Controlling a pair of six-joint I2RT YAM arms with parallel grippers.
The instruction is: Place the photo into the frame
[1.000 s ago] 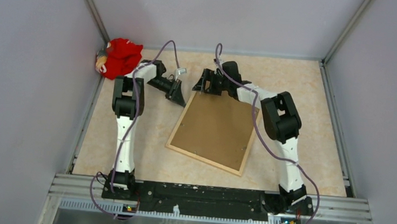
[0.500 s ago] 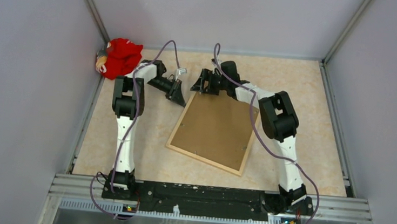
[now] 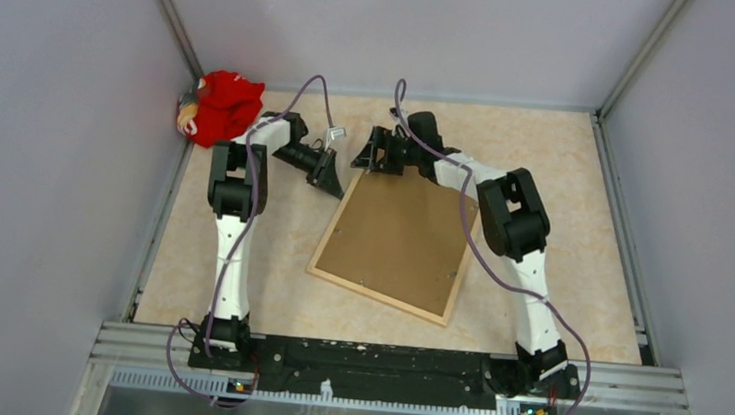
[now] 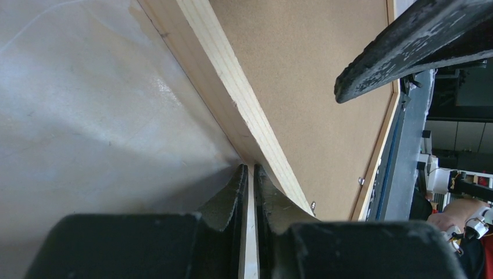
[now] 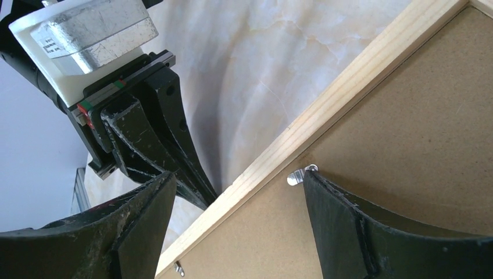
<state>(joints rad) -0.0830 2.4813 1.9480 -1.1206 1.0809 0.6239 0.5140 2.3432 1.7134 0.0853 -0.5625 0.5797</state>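
The light-wood frame [image 3: 376, 297] lies face down on the table with its brown backing board [image 3: 399, 235] up. The photo is hidden. My left gripper [image 3: 330, 186] is shut at the frame's far-left corner; in the left wrist view its fingers [image 4: 250, 174] rest against the outer side of the thin wood rail [image 4: 221, 75]. My right gripper [image 3: 376, 156] is open over the frame's far edge. In the right wrist view it [image 5: 239, 176] straddles the wood rail [image 5: 349, 87], and its right finger touches a small metal tab [image 5: 296, 176] on the backing board [image 5: 407, 116].
A red cloth toy [image 3: 222, 106] lies in the far-left corner against the wall. Grey walls close the table on three sides. The two grippers are close together at the frame's far-left corner; the left gripper's fingers [image 5: 197, 192] show in the right wrist view.
The right arm's elbow has shifted slightly left and its gripper edged a little toward the far-left corner. The left arm and the frame have not moved.
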